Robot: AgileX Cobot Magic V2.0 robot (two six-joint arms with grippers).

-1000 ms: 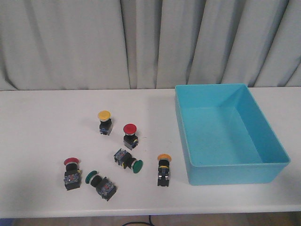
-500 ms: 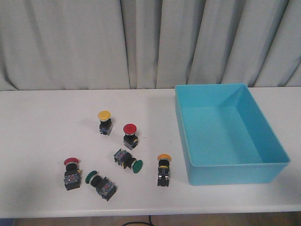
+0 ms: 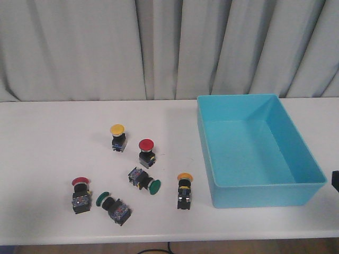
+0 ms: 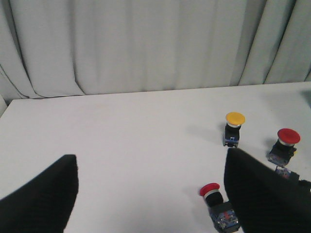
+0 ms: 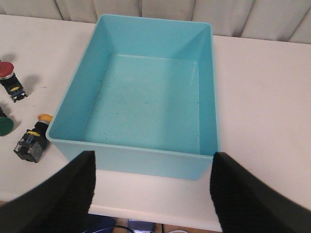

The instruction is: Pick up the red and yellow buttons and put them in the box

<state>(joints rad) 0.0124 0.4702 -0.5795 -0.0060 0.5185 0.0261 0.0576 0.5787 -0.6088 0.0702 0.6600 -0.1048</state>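
Nothing in the box (image 3: 259,148) yet, all four red and yellow buttons (image 3: 146,152) waiting on the table (image 3: 47,143), left end effector (image 4: 150,194) and right end effector (image 5: 151,187) both spread open, empty.

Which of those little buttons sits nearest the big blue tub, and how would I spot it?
Start at the turquoise box on the table's right side and look just left of its near corner. There lies a push button with a black body. Its cap is yellow, and unlike the other yellow button farther back, it lies closest to the box.
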